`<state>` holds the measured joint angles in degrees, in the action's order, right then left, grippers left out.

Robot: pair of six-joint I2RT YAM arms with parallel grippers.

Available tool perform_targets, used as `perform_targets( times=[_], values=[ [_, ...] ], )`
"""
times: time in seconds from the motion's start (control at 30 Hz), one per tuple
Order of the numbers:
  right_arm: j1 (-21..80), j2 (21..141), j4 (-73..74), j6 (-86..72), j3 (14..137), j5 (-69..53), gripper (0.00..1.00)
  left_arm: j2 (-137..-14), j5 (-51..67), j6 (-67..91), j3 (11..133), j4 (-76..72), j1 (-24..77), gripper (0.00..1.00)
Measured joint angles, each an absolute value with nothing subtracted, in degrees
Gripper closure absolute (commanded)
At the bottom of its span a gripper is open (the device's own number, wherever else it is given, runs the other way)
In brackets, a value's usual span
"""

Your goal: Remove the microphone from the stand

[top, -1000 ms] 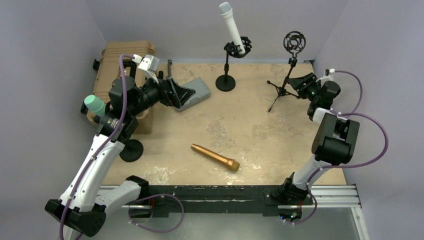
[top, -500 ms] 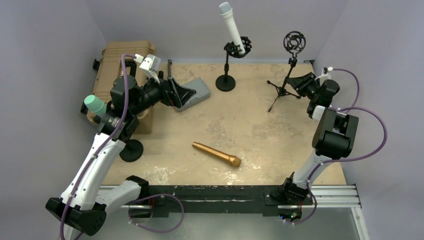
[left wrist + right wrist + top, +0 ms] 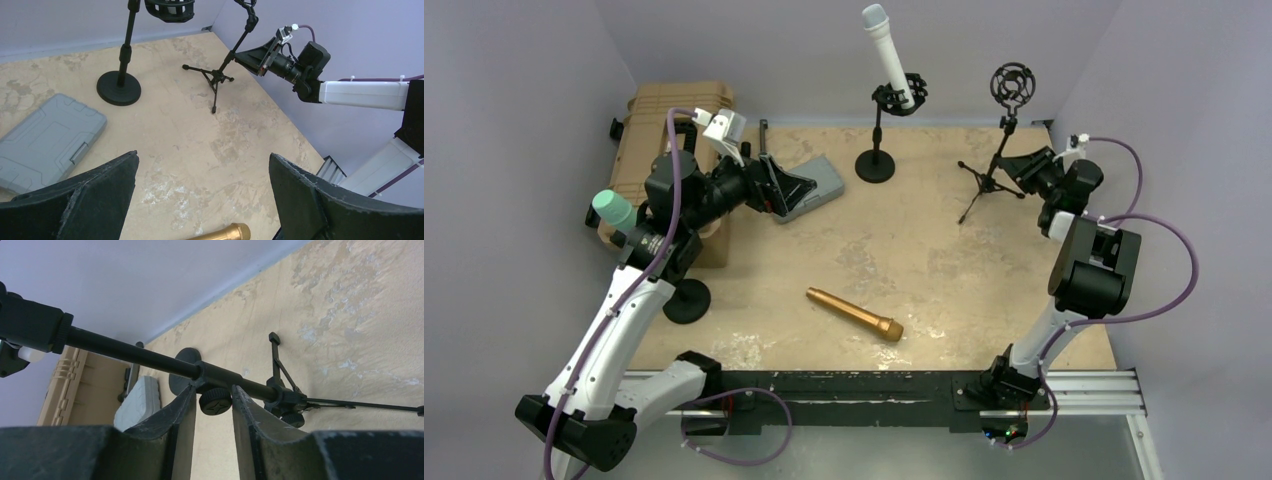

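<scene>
1. Toward the near edge, about midway along it: gold microphone (image 3: 855, 313) flat on the desk (image 3: 944, 250), touching no stand and no jaws. Reads as one removal already done.
2. By the left edge: a round base (image 3: 687, 301) and, above it, a green-capped microphone (image 3: 610, 209), largely hidden behind the left arm; cannot tell how it is mounted.
3. Further in, toward the far left corner: left gripper (image 3: 789, 188) with jaws spread wide, grasping nothing, hanging high above a grey case (image 3: 822, 183) beside a tan hard case (image 3: 659, 115).
4. Toward the far right corner: tripod stand (image 3: 989, 180) with an empty shock mount (image 3: 1012, 84) on top. Right gripper (image 3: 214, 395) low on its shaft, jaws drawn narrow with the clamp knob (image 3: 215, 401) between the fingers (image 3: 182, 410); cannot tell whether clenched on it or merely flanking it.
5. At the far edge, middle: white microphone (image 3: 886, 52), tilted, seated in the shock mount (image 3: 902, 97) of the round-base stand (image 3: 876, 150), well apart from both grippers. Judged as the work left: reach, grasp and lift-out all outstanding.
</scene>
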<state>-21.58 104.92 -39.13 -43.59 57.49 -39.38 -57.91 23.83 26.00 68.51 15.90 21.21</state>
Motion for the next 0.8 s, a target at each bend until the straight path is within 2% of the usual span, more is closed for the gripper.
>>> perform_targets(
  times=[0.07, 0.2, 0.33, 0.43, 0.6, 0.8],
  values=[
    [-21.63, 104.92, -39.11, -43.42, 57.23, -39.64, 0.78, -57.93, 23.83, 26.00, 68.51, 15.90, 21.30, 0.00],
    [-21.63, 104.92, -40.34, -43.27, 56.47, -40.12, 0.75, -58.00, 23.86, 26.00, 68.51, 15.90, 21.45, 0.00],
    [-21.65, 104.92, -41.32, -42.81, 55.96, -40.12, 0.85, -58.02, 23.86, 26.00, 68.51, 15.90, 21.47, 0.00],
    [-21.65, 104.68, -41.32, -41.78, 55.75, -39.94, 1.00, -58.02, 23.86, 26.00, 68.51, 15.90, 21.47, 0.00],
    [-21.52, 102.69, -40.64, -39.03, 54.06, -37.76, 1.00, -58.02, 23.88, 26.00, 68.51, 15.90, 21.52, 0.00],
    [-17.58, 98.08, -35.03, -29.63, 52.93, -27.62, 1.00, -58.02, 23.88, 26.00, 68.51, 15.88, 21.56, 0.00]
  ],
)
